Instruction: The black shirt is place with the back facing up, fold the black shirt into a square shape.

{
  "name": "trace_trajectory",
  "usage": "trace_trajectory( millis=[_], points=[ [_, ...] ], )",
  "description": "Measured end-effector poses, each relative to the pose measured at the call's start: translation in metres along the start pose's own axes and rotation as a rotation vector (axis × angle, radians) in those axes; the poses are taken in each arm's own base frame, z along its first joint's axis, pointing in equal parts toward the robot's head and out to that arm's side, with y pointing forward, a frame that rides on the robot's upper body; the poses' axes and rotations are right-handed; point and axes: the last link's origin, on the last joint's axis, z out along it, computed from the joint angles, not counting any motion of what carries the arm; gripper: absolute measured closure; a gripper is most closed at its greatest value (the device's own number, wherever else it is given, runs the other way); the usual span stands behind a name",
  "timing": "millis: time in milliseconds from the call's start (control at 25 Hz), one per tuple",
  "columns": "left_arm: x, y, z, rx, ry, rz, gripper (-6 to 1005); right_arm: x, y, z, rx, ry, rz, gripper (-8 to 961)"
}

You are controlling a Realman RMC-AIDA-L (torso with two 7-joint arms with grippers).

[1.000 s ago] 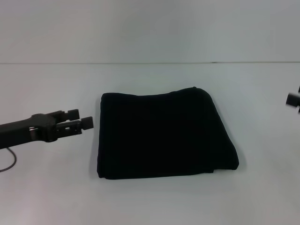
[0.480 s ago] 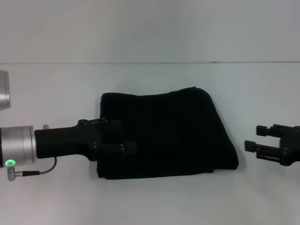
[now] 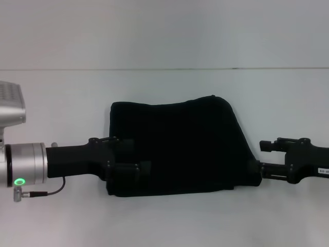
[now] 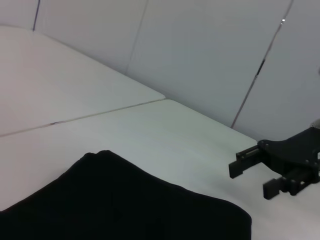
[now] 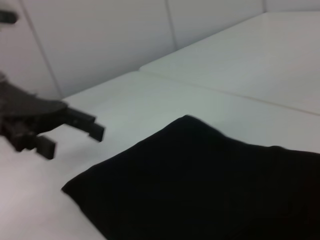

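Note:
The black shirt (image 3: 180,149) lies folded into a rough square in the middle of the white table; no lettering shows. It also fills the low part of the left wrist view (image 4: 115,200) and the right wrist view (image 5: 210,185). My left gripper (image 3: 134,153) is open, its fingers overlapping the shirt's left edge near the front corner. In the right wrist view the left gripper (image 5: 75,141) has its jaws apart, just off the fabric. At the shirt's right front corner my right gripper (image 3: 259,157) is open. The left wrist view shows the right gripper (image 4: 250,181) spread.
The white table (image 3: 164,221) stretches around the shirt on all sides. A pale wall (image 3: 164,31) rises behind its far edge. A thin cable (image 3: 46,193) hangs under the left wrist.
Both arms have come in from the sides. The left gripper moved right onto the shirt's left edge, and the right gripper moved left up to its right front corner. The shirt has kept its shape.

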Motion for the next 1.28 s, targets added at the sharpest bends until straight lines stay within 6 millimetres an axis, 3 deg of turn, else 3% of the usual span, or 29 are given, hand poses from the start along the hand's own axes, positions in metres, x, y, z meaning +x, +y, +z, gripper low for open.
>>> trace_trajectory(
  millis=[320,520,720,920,1160,1280],
  points=[
    [-0.005,-0.002,0.003,0.028,-0.004,-0.015,66,-0.007,0.002,0.0,-0.009,-0.058,-0.022,175],
    [-0.006,-0.003,0.001,0.038,0.012,-0.024,66,0.0,0.01,0.004,-0.053,-0.034,-0.156,123],
    [-0.012,-0.002,0.005,0.055,0.007,-0.029,66,0.006,0.014,0.008,-0.064,-0.037,-0.191,13],
    [-0.013,-0.006,0.006,0.092,0.014,-0.024,66,0.008,0.015,0.007,-0.065,-0.034,-0.188,11],
    [-0.02,0.004,0.01,0.072,0.047,0.181,66,0.008,0.015,0.007,-0.064,-0.033,-0.188,8],
    [-0.022,0.009,0.011,0.046,0.052,0.203,66,0.009,0.015,0.007,-0.068,-0.034,-0.185,9]
  ],
)
